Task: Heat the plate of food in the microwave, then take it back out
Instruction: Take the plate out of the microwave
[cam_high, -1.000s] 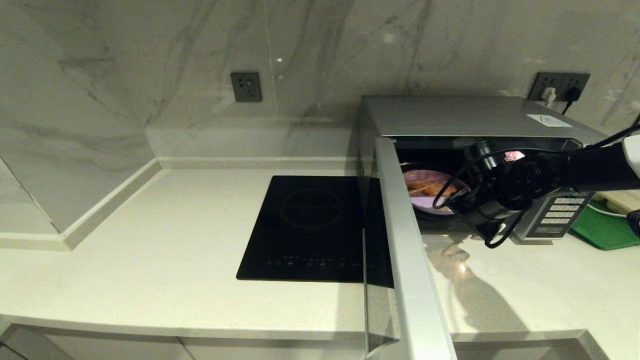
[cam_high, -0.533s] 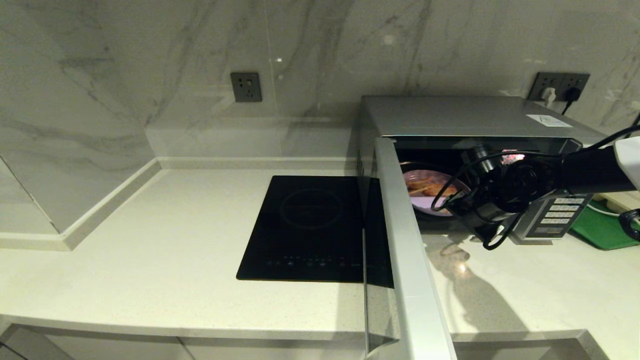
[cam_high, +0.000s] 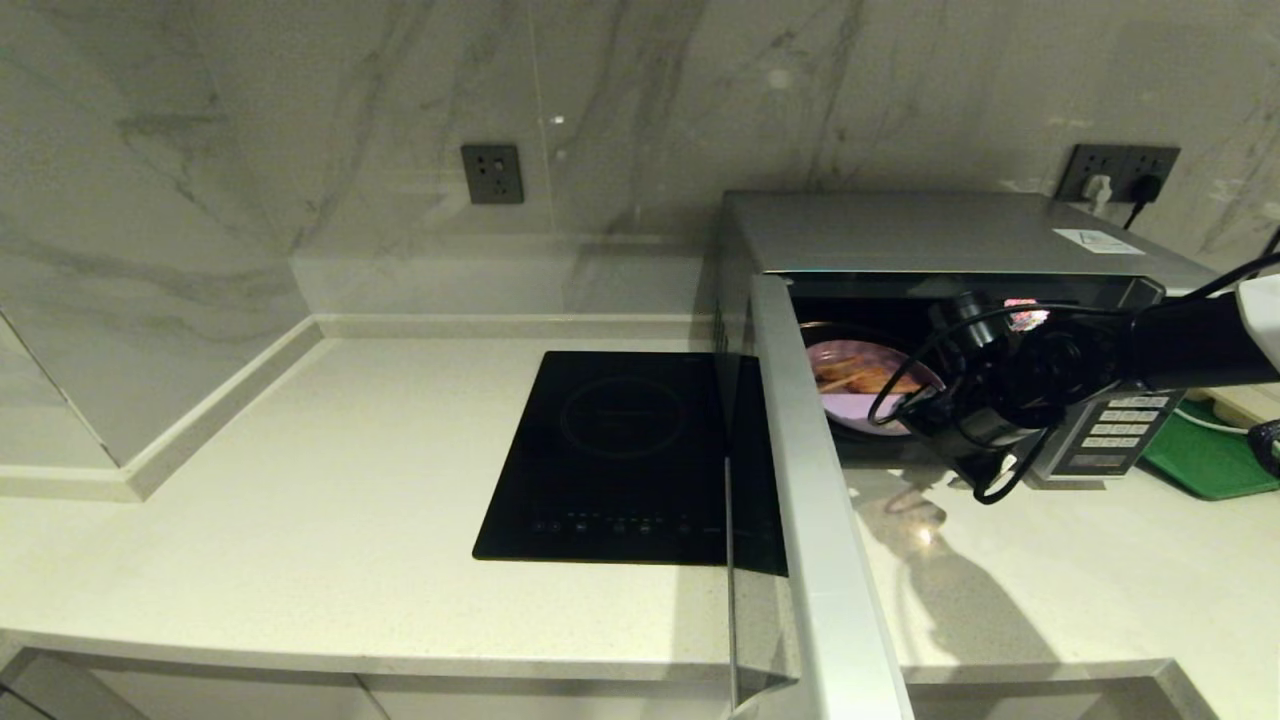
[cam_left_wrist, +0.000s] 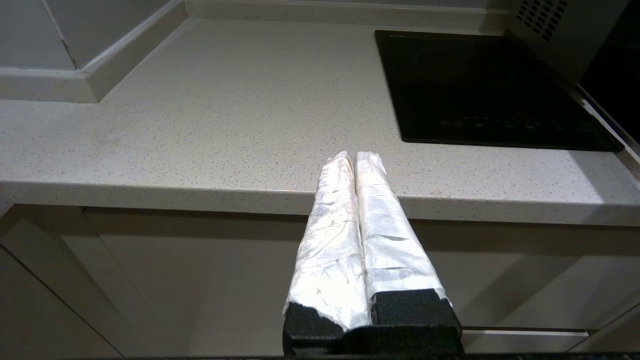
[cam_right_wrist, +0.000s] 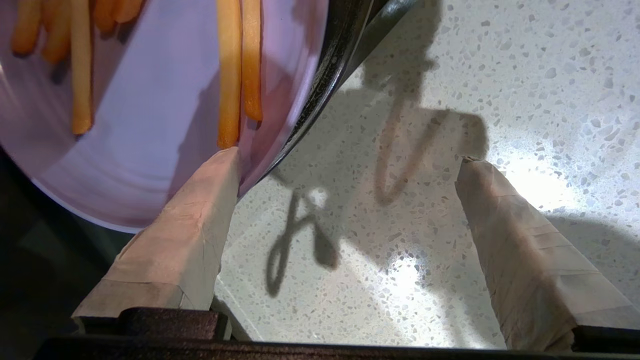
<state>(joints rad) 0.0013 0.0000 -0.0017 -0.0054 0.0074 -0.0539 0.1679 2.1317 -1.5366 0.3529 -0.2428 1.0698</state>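
Note:
The silver microwave (cam_high: 930, 230) stands at the back right with its door (cam_high: 810, 500) swung wide open towards me. Inside it lies the lilac plate of food (cam_high: 860, 385), with orange-yellow fries (cam_right_wrist: 230, 75) on it. My right gripper (cam_high: 935, 425) hangs at the oven's mouth, open wide. In the right wrist view (cam_right_wrist: 346, 159) one fingertip (cam_right_wrist: 215, 175) reaches the plate's (cam_right_wrist: 140, 125) near rim and the other is over the speckled counter; nothing is gripped. My left gripper (cam_left_wrist: 355, 156) is shut and empty, parked high before the counter's front edge.
A flat black induction hob (cam_high: 620, 450) lies left of the open door. The keypad (cam_high: 1115, 430) sits behind my right wrist, and a green tray (cam_high: 1205, 455) lies right of the oven. The door juts out past the counter's front edge.
My right wrist has shifted slightly to the right at the oven's mouth, jaws still wide. The plate has stayed in place inside the microwave.

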